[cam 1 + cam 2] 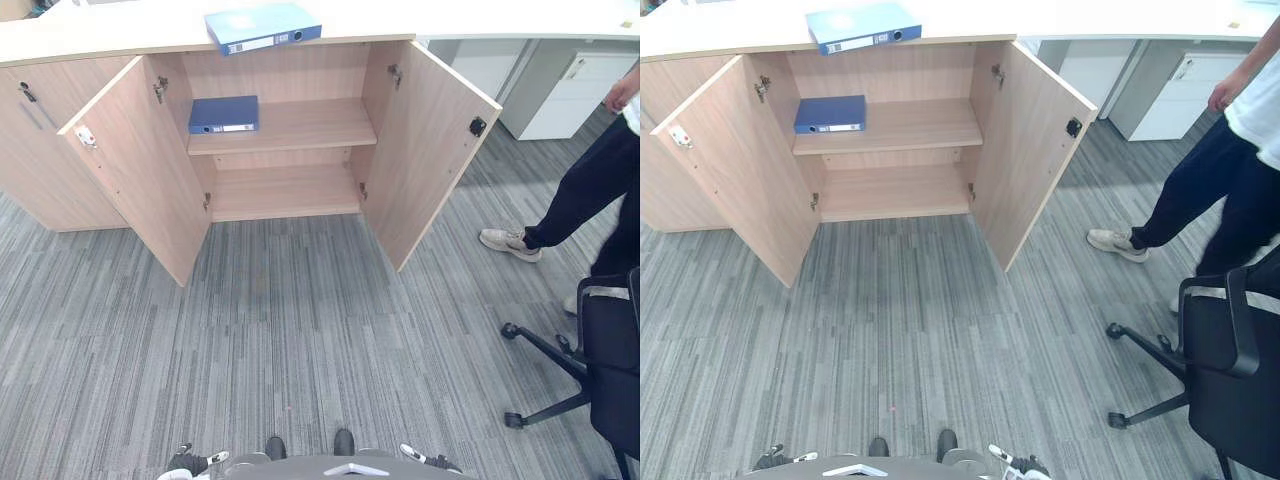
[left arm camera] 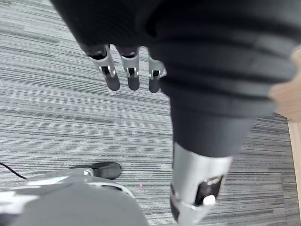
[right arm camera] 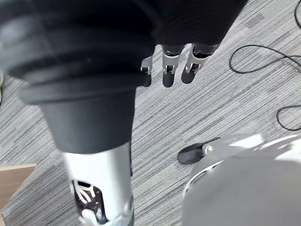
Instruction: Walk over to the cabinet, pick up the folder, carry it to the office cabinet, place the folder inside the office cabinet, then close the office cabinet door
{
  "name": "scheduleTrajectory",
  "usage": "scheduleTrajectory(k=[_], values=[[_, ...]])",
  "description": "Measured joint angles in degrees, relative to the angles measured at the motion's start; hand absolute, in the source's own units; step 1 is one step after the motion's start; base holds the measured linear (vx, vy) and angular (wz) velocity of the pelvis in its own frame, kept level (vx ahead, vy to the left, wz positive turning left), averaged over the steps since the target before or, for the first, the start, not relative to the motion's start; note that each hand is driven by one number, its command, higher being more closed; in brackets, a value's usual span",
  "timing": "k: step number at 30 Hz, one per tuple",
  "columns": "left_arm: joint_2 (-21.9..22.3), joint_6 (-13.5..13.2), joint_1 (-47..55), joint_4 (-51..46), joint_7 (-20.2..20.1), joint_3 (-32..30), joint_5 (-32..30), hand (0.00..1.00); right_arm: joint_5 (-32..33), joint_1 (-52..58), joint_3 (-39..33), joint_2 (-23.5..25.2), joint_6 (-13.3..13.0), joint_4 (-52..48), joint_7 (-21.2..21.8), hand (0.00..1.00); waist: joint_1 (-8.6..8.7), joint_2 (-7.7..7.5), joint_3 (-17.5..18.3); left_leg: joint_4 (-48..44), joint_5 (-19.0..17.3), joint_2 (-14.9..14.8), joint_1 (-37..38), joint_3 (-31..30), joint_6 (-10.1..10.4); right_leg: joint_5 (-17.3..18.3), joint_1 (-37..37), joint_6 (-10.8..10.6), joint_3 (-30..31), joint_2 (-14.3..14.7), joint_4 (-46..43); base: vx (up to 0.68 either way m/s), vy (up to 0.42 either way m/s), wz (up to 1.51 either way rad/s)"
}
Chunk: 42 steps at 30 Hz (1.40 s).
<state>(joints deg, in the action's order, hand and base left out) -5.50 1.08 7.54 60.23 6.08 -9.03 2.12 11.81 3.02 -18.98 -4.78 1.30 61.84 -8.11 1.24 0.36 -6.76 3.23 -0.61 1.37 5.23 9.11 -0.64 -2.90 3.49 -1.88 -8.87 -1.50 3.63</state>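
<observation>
Step in hand, by judgement: the approach, nothing picked up yet.
- Left hand point(image 2: 133, 70), right hand point(image 3: 171, 66): fingers point(image 2: 113, 79) hang relaxed and empty over the carpet point(image 1: 300, 330).
- Light blue folder point(image 1: 262, 27): upper centre, flat on the worktop point(image 1: 100, 40).
- Office cabinet point(image 1: 300, 75): below it, both doors open.
- Dark blue folder point(image 1: 224, 114): on its upper shelf.

Next, you need to walk closer before reaching.

A light wood office cabinet point(image 1: 375, 90) stands with its left door point(image 1: 140, 170) and right door point(image 1: 430, 150) swung wide, flanking a stretch of grey striped carpet point(image 1: 300, 320) that runs unobstructed up to the shelves. A dark blue folder point(image 1: 224, 114) lies flat at the left end of the upper shelf point(image 1: 310, 125), whose middle and right are bare, like the lower shelf point(image 1: 285, 190). Right of the right door, a person's dark-trousered leg point(image 1: 590, 185) and a black wheeled office chair point(image 1: 605, 370) stand on the carpet.
</observation>
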Motion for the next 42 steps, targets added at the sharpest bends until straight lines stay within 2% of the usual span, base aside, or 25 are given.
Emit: scheduleTrajectory(k=[6,21,30,33,35,38,39,40,41,42], values=[[-0.02,-0.22,-0.48,0.00,-0.17,0.06,-0.12,0.00,-1.03,-2.50,-0.29,2.30,0.01,-0.04,0.08,0.00,-0.03,-0.37,-0.61,0.08,-0.33,0.18,0.99,0.23,0.50,0.29,1.08,-1.32,-0.53,-0.31,0.14,-0.02,0.002,0.03],[-0.04,-0.22,-0.53,0.14,-0.09,0.20,-0.14,0.00,-3.22,-3.15,0.81,2.14,0.15,-0.04,0.08,0.00,-0.21,-0.84,-0.95,1.58,0.33,0.32,1.80,0.41,-0.10,-0.03,1.74,-0.94,-0.97,-0.32,0.93,-0.05,-0.011,0.00],[-0.91,-0.26,-1.31,-0.06,-0.10,0.49,-0.07,0.00,-3.27,-3.97,2.11,2.40,0.19,-0.03,0.08,0.00,-0.82,-2.38,-2.05,1.51,-0.14,0.39,0.63,1.01,-0.25,0.06,0.37,-1.05,-0.41,-0.32,0.95,-0.01,-0.002,-0.02],[-1.22,-0.26,-1.49,-0.07,-0.09,0.74,-0.05,0.00,-3.27,-4.42,2.09,2.36,0.20,-0.09,0.07,0.00,-1.09,-2.48,-2.35,1.24,-1.17,0.56,-0.39,2.11,-0.50,0.70,-1.21,-1.56,0.64,-0.49,0.28,-0.01,0.014,-0.18],[-1.28,-0.26,-1.83,-0.08,-0.07,0.78,-0.04,0.00,-3.27,-4.63,2.04,2.36,0.21,-0.13,0.06,0.00,-0.87,-2.31,-2.70,-0.19,-2.46,0.65,-1.05,2.15,-0.77,3.43,-3.40,-1.87,0.57,-1.09,-4.08,0.07,0.039,-0.02],[-1.24,-0.26,-2.05,-0.10,-0.03,0.93,0.01,0.00,-3.22,-4.36,1.72,2.46,0.16,-0.58,0.08,0.00,-0.74,-2.37,-3.47,-3.42,-5.58,1.48,-1.13,2.01,-1.25,10.08,-7.28,-2.65,0.25,-3.45,-16.34,0.12,0.049,0.03],[-1.33,-0.27,-2.20,-0.09,0.10,2.29,0.01,0.00,-3.22,-4.51,1.92,2.31,0.13,-0.84,0.12,0.00,-0.77,-2.17,-3.64,-4.04,-6.44,1.97,-0.42,2.00,-1.86,12.30,-10.25,-2.73,-0.83,-4.91,-24.51,0.11,0.044,-0.06],[-1.30,-0.27,-2.35,-0.10,0.11,2.62,0.01,0.00,-3.22,-4.78,1.90,2.29,0.12,-1.15,0.09,0.00,-0.75,-1.88,-3.91,-3.94,-6.67,1.99,0.22,1.95,-2.07,12.50,-11.47,-2.80,-1.44,-5.36,-27.81,0.18,0.070,-0.03],[-1.23,-0.30,-2.71,-0.12,0.13,2.74,0.02,0.00,-3.21,-5.34,1.93,2.09,0.10,-1.94,0.09,0.00,-0.29,-1.42,-4.67,-3.52,-7.10,1.95,2.15,1.50,-2.81,12.79,-14.50,-2.81,-2.29,-6.32,-35.62,0.24,0.058,0.08],[-1.26,-0.28,-3.28,-0.09,0.15,2.91,0.01,0.00,-3.18,-5.61,1.93,2.03,-0.04,-2.38,0.13,0.00,0.26,-1.15,-5.25,-3.44,-7.88,1.85,3.42,0.86,-3.57,15.03,-17.22,-2.06,-3.34,-6.81,-41.35,0.31,0.038,0.12]])
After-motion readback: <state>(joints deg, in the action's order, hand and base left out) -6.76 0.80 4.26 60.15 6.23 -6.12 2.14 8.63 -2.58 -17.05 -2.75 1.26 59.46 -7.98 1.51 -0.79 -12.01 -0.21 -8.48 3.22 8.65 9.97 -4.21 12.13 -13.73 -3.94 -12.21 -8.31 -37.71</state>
